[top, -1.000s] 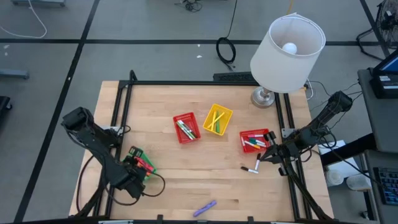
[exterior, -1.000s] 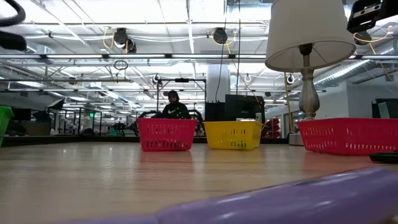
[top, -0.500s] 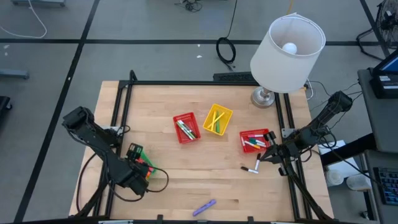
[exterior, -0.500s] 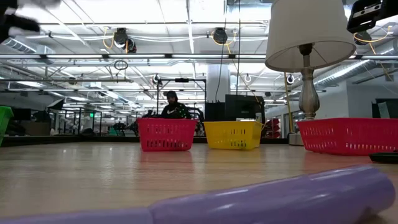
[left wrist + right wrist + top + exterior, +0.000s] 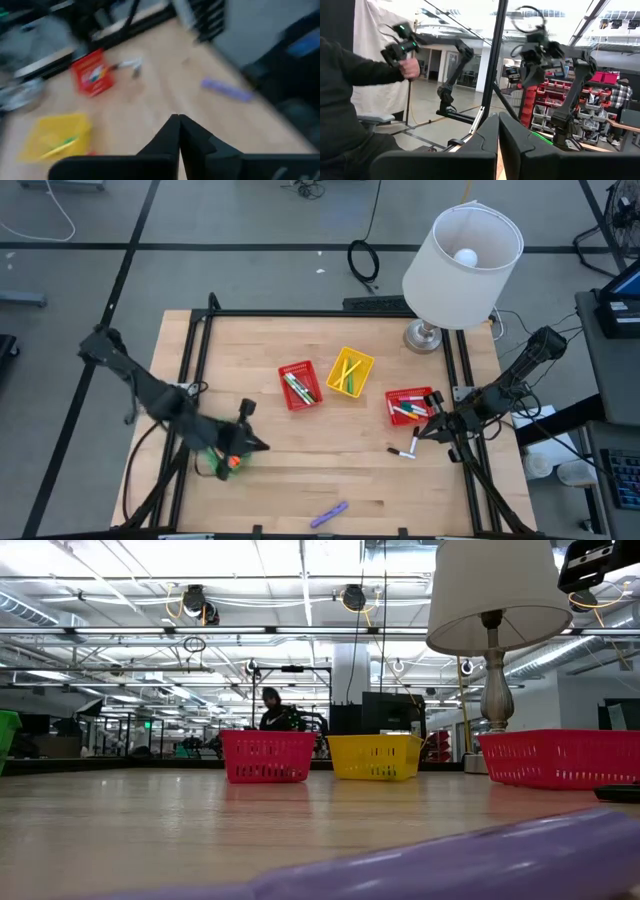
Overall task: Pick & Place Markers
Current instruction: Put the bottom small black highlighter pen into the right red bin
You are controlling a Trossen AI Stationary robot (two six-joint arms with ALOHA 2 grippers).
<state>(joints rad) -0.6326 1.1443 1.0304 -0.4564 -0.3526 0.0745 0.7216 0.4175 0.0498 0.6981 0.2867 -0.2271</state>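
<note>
My left gripper (image 5: 260,445) hangs above the table's near left part, just right of the green basket (image 5: 222,462). It points toward the table's right, shut and empty (image 5: 178,125). A purple marker (image 5: 329,514) lies loose near the front edge, also seen in the left wrist view (image 5: 226,90) and the low view (image 5: 450,860). Black and white markers (image 5: 405,450) lie loose by the right red basket (image 5: 410,405). More markers lie in that basket, in the middle red basket (image 5: 299,384) and in the yellow basket (image 5: 350,371). My right gripper (image 5: 428,430) waits shut at the table's right edge.
A lamp (image 5: 462,255) with a wide white shade stands at the far right corner. A black frame rail (image 5: 330,312) runs along the table's far edge. A person (image 5: 350,100) in a dark sleeve shows beside the table in the right wrist view.
My left gripper has risen from over the green basket and swung toward the table's middle. It has tipped up from pointing steeply down to a slant.
</note>
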